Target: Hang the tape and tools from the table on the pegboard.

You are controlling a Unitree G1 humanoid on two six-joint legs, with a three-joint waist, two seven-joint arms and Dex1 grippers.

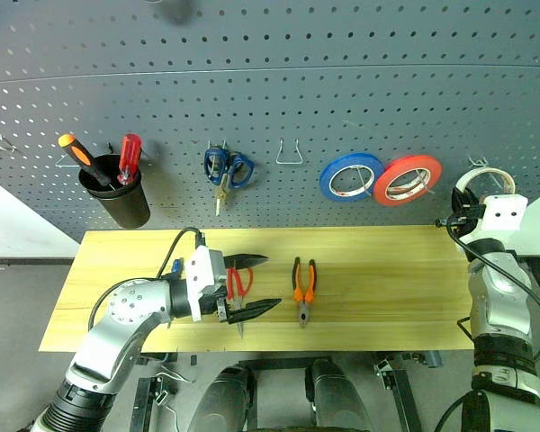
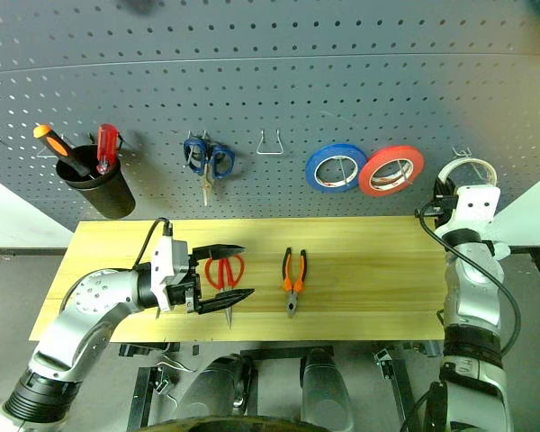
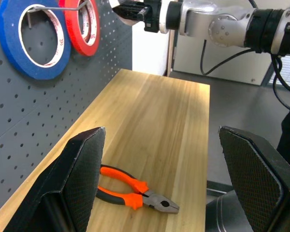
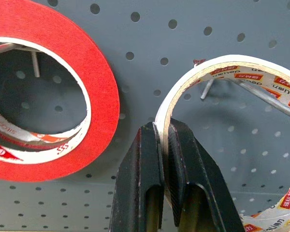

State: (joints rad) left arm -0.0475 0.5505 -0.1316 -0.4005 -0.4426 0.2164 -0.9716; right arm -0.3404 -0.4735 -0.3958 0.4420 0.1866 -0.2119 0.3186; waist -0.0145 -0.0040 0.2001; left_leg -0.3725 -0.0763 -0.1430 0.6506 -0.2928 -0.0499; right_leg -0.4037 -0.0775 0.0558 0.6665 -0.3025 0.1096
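Right gripper (image 4: 164,145) pinches the white tape (image 4: 241,72) at a wire hook on the pegboard (image 1: 270,90), right edge of frame. Left gripper (image 1: 252,286) spread wide over the red scissors (image 1: 240,283), lower left; pliers (image 1: 303,288) lie at table (image 1: 387,297) centre.

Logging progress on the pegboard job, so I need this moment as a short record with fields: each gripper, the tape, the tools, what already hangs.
right gripper: shut on white tape, roll over a wire hook on pegboard
left gripper: open, above red scissors
pliers: lying on table
already hanging: blue roll, red roll, blue scissors
black cup: holds two screwdrivers
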